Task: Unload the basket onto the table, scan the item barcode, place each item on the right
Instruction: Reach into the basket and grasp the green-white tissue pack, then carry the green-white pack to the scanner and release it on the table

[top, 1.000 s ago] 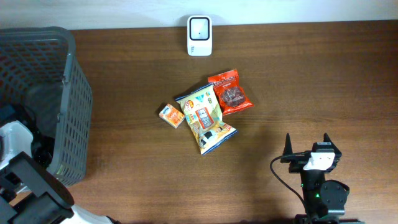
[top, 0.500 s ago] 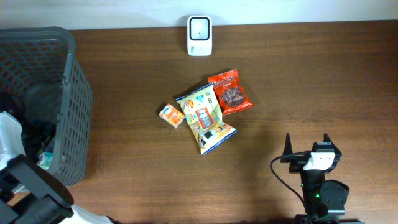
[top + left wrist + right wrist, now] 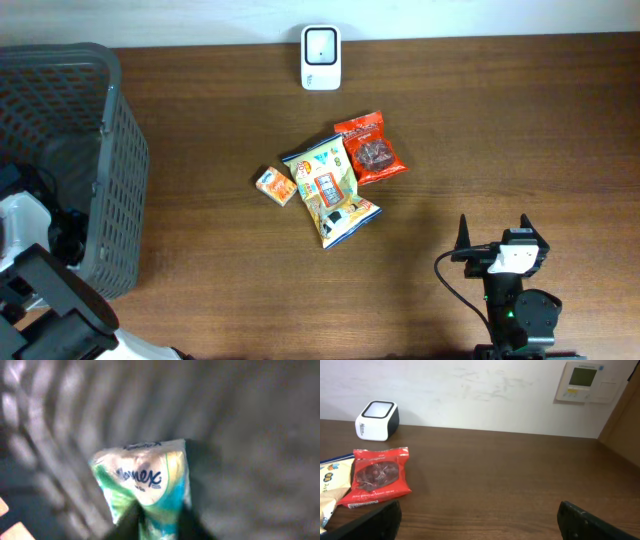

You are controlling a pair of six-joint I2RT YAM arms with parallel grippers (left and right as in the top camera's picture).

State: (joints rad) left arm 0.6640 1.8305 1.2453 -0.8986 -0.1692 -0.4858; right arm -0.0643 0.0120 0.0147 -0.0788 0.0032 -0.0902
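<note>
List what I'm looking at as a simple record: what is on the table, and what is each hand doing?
surface: brown wooden table
left side: grey basket
far edge, middle: white scanner
centre pile: red packet, chip bag and small orange box, lying close together
left hand: down inside the basket, apparently pinching a tissue pack; the view is blurred
right hand: open, empty, at the near right, apart from the pile

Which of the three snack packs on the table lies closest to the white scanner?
The red foil pouch, rightmost; the yellow bag and small orange box lie farther away.
</note>
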